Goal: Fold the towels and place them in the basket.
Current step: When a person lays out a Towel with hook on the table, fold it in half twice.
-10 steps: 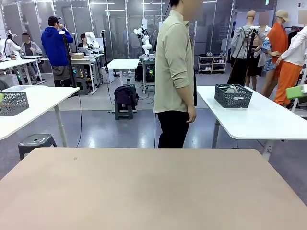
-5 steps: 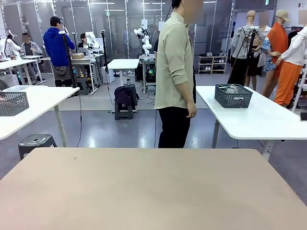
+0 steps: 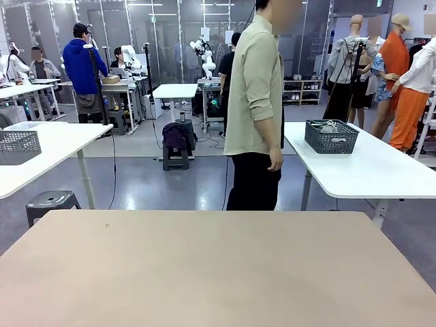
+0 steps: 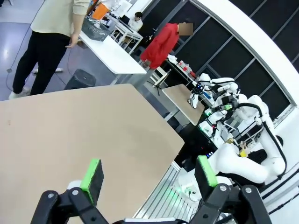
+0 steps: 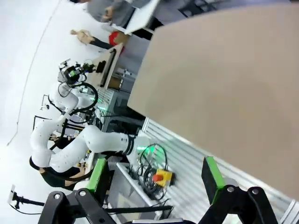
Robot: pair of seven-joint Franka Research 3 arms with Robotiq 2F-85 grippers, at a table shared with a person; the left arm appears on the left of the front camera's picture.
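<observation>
My left gripper (image 4: 148, 172) hangs open over the near edge of the bare tan table (image 3: 218, 266), with nothing between its green pads. My right gripper (image 5: 155, 176) is open too, beside the table's edge, and holds nothing. A dark grey wire-mesh basket (image 3: 331, 136) with some pale cloth inside stands on the white table (image 3: 368, 170) behind and to the right of the person (image 3: 253, 102); the left wrist view also catches this basket (image 4: 96, 29). The towels are out of view.
The person stands side-on at the tan table's far edge, arms down. A second mesh basket (image 3: 17, 146) sits on another white table at the left. A grey stool (image 3: 49, 201) stands near the far left corner.
The person has shifted a little to the right. Both grippers stay open.
</observation>
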